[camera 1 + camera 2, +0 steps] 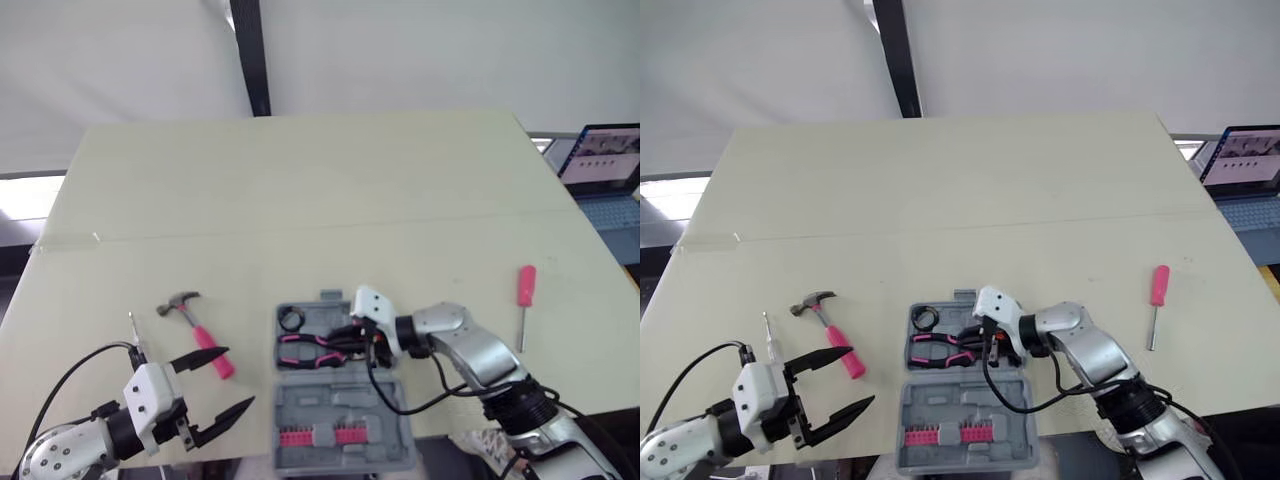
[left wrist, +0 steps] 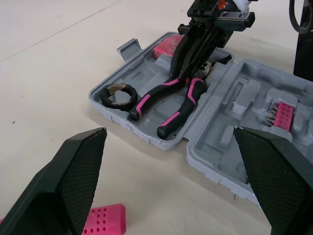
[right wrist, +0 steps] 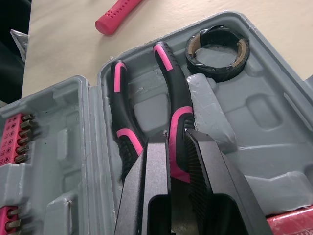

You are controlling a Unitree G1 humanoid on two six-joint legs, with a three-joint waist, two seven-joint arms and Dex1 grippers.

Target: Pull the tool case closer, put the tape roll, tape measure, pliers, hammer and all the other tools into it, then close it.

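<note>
The grey tool case (image 1: 385,405) lies open near the table's front edge. In its far half lie a black tape roll (image 1: 291,320) and the pink-and-black pliers (image 1: 312,349). My right gripper (image 3: 177,139) reaches into that half and is shut on one pliers handle (image 3: 179,122). A pink-red object (image 2: 165,47) sits in the case under that gripper. My left gripper (image 1: 238,378) hovers open left of the case, holding nothing. The pink-handled hammer (image 1: 197,323) lies just beyond it. A pink screwdriver (image 1: 525,292) lies on the table to the right.
A pink bit holder (image 1: 320,435) sits in the case's near half. A thin metal tool (image 1: 132,326) lies left of the hammer. A laptop (image 1: 604,160) stands past the table's right edge. The table's front edge is at the case's near end.
</note>
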